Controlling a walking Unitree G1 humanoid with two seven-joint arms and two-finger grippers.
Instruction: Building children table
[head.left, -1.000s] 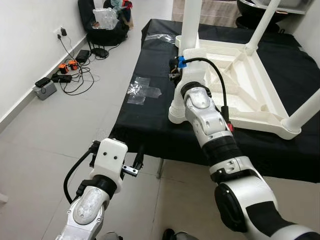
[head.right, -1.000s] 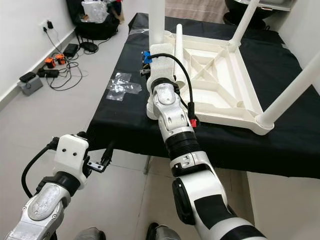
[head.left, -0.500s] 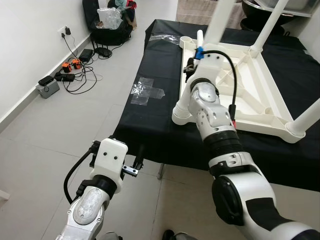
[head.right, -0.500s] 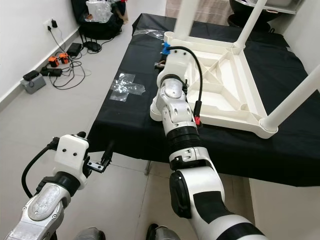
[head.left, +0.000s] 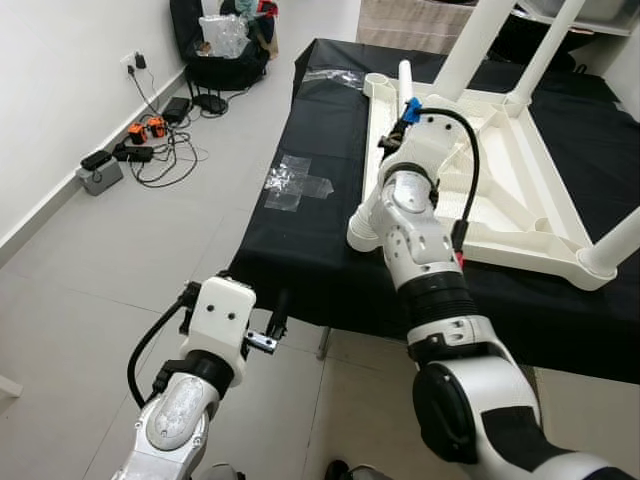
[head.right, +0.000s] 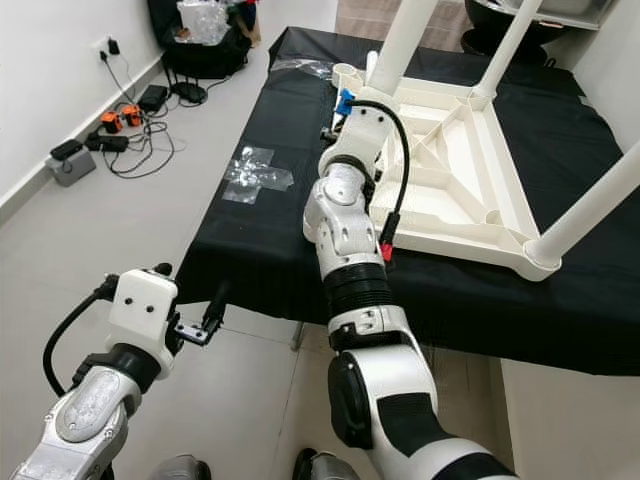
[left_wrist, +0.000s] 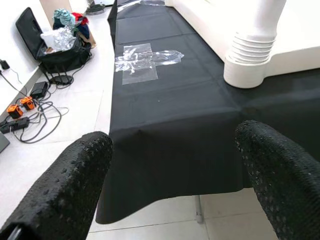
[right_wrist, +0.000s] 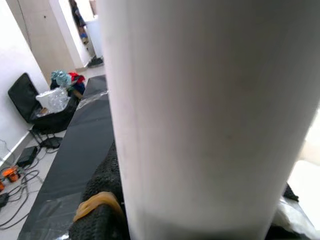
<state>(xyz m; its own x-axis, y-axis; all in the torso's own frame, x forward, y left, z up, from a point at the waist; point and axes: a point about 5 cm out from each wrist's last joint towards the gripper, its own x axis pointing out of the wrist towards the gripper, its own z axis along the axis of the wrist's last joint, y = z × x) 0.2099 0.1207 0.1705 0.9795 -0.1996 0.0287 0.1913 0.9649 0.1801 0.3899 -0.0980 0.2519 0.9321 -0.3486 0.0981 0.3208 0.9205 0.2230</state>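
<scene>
Since the earlier frame the right gripper (head.left: 402, 110) has swung the white table leg (head.left: 473, 45) from upright to leaning right, toward the right side of the upturned tabletop (head.left: 520, 190).

In the head views the empty corner socket (head.left: 376, 82) lies just left of it.

The left wrist view shows the left gripper (left_wrist: 175, 165) spread open, idle.

The right wrist view shows the right gripper's fingers (right_wrist: 100, 200) clamped around the leg.

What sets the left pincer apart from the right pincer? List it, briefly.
The left pincer is open and empty; the right pincer is shut on a white leg. The left pincer hangs low, in front of the black-draped table's near edge; the right pincer reaches out over the table, by the upturned white tabletop. Both have two black fingers.
</scene>
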